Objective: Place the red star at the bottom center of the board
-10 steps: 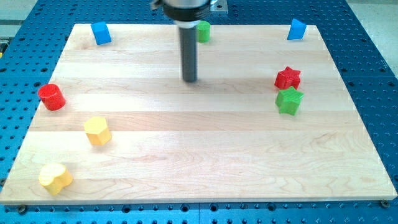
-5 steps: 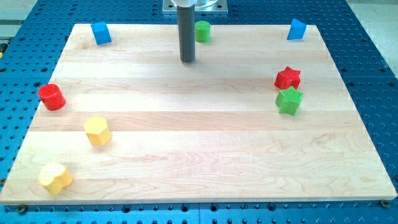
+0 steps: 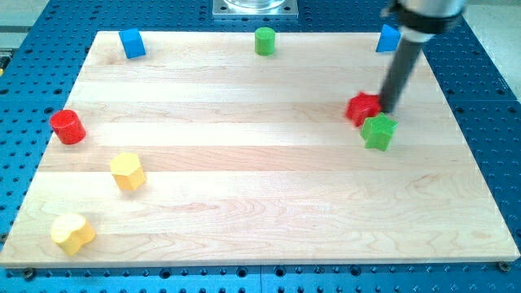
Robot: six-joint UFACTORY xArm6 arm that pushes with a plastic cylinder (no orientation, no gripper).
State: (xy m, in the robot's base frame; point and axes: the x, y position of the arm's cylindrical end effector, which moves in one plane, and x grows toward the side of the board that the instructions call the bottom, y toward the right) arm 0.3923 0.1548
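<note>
Just then my tip [image 3: 386, 111] was pressed against the right side of the red star [image 3: 362, 107], on the right half of the wooden board [image 3: 260, 203], a little above its middle height. There was no gripper on the arm, only the dark rod [image 3: 398, 72], which slanted down from the view's top right to that contact point. The red star sat well away from the bottom centre of the board, up and to the right of it. The green star [image 3: 378, 131] lay just below and slightly right of the red star, the two touching or nearly so; I could not tell which. Behind the rod, at the top right corner, a blue block [image 3: 387, 37] was partly hidden. A green cylinder [image 3: 264, 41] stood at the top edge near the middle, and another blue block [image 3: 132, 43] stood near the top left corner. A red cylinder [image 3: 67, 127] rested at the left edge. Below it were a yellow hexagonal block [image 3: 128, 171] and, near the bottom left corner, a yellow block [image 3: 72, 233] of a lobed shape.
</note>
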